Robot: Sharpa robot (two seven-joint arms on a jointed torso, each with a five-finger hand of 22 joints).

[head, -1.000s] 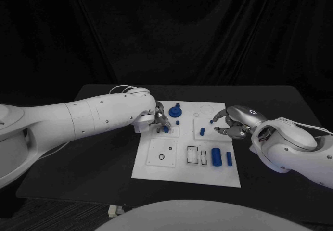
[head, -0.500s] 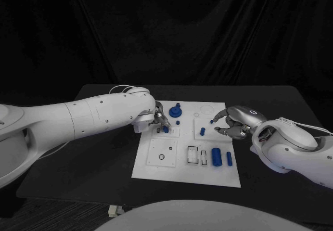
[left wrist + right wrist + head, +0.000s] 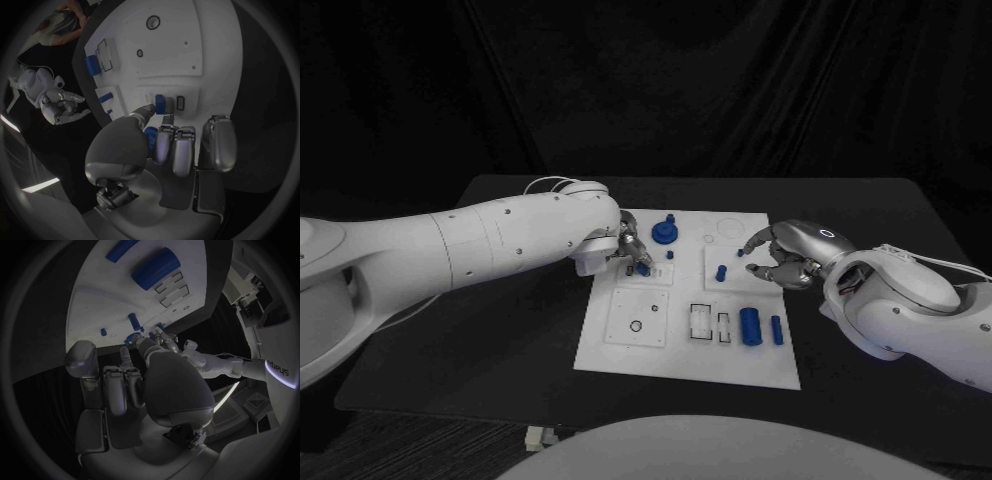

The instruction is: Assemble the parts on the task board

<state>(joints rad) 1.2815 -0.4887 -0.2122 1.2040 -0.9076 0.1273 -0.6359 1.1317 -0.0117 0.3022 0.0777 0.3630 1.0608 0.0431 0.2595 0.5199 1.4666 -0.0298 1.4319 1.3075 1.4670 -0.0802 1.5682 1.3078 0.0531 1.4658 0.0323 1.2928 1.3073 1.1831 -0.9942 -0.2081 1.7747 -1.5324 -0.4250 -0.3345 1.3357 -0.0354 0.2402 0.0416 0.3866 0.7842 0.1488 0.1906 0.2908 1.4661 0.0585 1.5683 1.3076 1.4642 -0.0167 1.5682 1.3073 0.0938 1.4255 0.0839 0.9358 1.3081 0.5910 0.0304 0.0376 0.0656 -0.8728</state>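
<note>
Your left hand (image 3: 626, 250) sits at the far-left part of the white rectangular task board (image 3: 678, 355), fingers curled in and pinching a small blue peg-shaped part (image 3: 160, 104) above the board next to a little slot, which the left wrist view shows clearly. Your right hand (image 3: 783, 256) hangs over the board's right edge with fingers bent and apart, nothing in them as far as you can tell. Just beside it a short blue pin (image 3: 721, 272) stands in the board. Nearer the robot a chunky blue cylinder (image 3: 750, 326) lies by a slimmer blue bar (image 3: 776, 329), and a round blue gear-like piece (image 3: 664, 232) sits at the far end.
</note>
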